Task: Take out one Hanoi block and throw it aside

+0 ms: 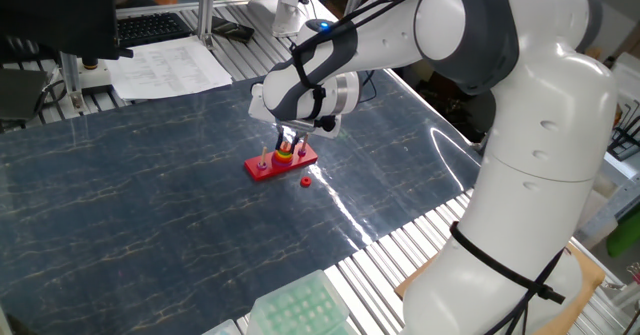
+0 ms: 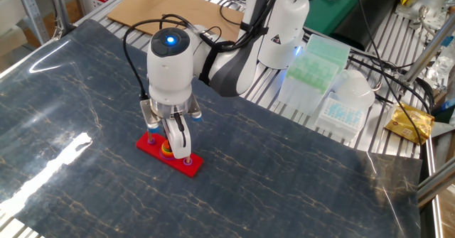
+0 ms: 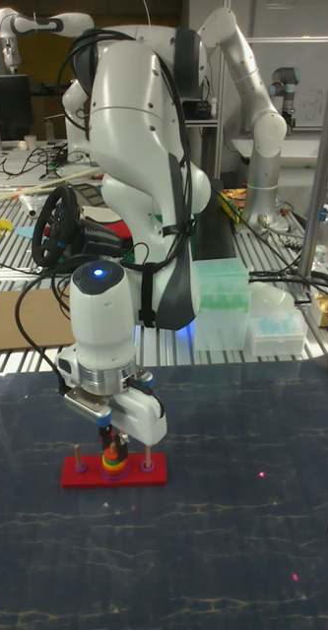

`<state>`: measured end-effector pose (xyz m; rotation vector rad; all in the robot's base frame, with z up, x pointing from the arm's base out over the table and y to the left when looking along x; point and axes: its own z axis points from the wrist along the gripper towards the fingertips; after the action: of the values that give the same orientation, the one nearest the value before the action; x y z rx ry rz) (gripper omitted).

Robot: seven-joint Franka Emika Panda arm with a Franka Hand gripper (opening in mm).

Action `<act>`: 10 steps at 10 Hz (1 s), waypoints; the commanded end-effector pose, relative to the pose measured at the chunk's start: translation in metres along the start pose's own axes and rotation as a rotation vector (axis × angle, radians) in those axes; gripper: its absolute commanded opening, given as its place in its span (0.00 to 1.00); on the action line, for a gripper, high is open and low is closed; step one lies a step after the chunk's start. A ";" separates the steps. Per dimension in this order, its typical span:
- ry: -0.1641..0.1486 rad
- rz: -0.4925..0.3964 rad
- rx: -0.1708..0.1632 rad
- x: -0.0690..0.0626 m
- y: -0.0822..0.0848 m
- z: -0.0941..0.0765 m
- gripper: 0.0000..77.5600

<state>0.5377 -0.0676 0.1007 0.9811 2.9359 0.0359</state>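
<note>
where one fixed view looks across the dark counter (image 1: pixel 150 215), the fingers (image 1: pixel 287 147) stand narrowly around the disc stack on the red pegged base (image 1: pixel 281 163), closed on the hanoi block (image 1: pixel 285 151) atop it; a small red disc (image 1: pixel 304 182) lies just beside the base. in the other fixed view the fingers (image 2: pixel 170 147) hide the stack's top. in the tall fixed view the block (image 3: pixel 111 455) sits on the middle peg.

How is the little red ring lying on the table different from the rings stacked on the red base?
The loose red ring lies alone on the dark table, beside the red base. The stacked rings sit on the base's middle peg, between the gripper fingers. The loose ring is plain red; the stack shows yellow and green too. Both are small and round.
</note>
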 end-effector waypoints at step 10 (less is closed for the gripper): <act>0.008 -0.005 0.038 0.003 -0.007 -0.037 0.02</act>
<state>0.5339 -0.0694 0.1154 0.9772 2.9384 -0.0068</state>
